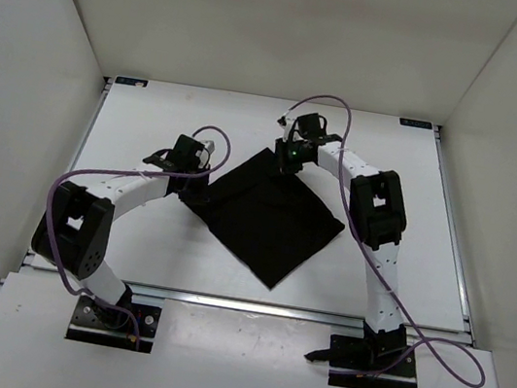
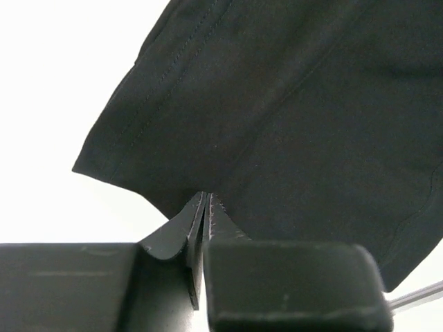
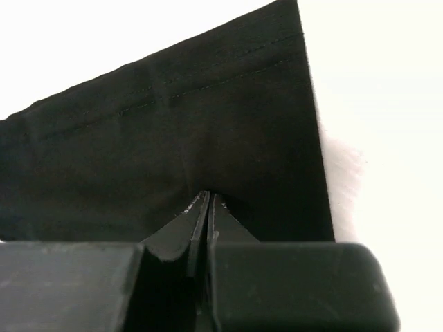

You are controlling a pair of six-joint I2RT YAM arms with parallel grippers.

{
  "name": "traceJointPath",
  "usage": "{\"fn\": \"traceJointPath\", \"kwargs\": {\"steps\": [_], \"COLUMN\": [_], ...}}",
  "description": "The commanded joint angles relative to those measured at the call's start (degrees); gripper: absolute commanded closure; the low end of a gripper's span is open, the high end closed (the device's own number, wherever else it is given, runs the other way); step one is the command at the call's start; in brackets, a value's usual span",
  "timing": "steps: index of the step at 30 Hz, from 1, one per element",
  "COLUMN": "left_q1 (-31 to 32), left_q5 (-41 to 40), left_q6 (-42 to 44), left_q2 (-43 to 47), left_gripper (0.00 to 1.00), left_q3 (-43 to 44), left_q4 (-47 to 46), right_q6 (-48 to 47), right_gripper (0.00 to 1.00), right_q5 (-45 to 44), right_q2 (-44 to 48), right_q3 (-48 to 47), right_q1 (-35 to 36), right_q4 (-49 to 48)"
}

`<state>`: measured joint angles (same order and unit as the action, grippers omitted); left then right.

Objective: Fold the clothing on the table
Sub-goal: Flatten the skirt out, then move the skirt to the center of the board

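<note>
Grasp step, not yet complete: the left gripper (image 1: 194, 194) has its jaws slightly open at the left corner of the cloth (image 1: 269, 220), and the right gripper (image 1: 288, 164) is closed on the far corner. The cloth lies flat mid-desk (image 1: 154, 109) as a diamond, nearly square, its slightly longer sides running far-left to near-right. The next move calls for turning the cloth square to the table, still unfolded.

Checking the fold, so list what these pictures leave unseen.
Top view: fingertips of left gripper and right gripper, black against the black clothing, under their wrists.
Left wrist view: clothing runs off top and right edges.
Right wrist view: clothing cut at left edge; gripper body hides its near part.
</note>
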<state>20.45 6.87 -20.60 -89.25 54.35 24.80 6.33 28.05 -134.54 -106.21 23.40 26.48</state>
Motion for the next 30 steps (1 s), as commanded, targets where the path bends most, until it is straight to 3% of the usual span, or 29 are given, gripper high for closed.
{"fn": "traceJointPath", "kwargs": {"steps": [1,4,10,22,30], "left_q1": [-0.1,-0.1,-0.1,2.0,4.1], "left_q5": [1.7,1.5,1.6,3.1,3.7], "left_q6": [0.9,0.9,1.7,2.3,1.2], "left_q2": [1.2,0.0,-2.7,-13.8,-19.7], "left_gripper": [0.86,0.72,0.58,0.57,0.58], "left_q3": [1.5,2.3,3.5,16.1,22.6], "left_q4": [-0.4,-0.6,-1.4,-4.1,-5.6], "right_q6": [-1.1,-1.9,-0.2,5.0,8.7], "right_gripper": [1.00,1.00,1.00,1.00,1.00], "right_q5": [-5.1,-14.4,-18.4,-19.8,-18.8], "right_q2": [-1.7,-1.4,3.0,20.0,27.2], "right_q3": [-2.0,-1.4,5.7,29.6,36.6], "right_q1": [-0.8,-2.1,-7.6,-8.2,-6.6], "right_q4": [1.9,3.7,3.8,-1.3,-2.0]}}
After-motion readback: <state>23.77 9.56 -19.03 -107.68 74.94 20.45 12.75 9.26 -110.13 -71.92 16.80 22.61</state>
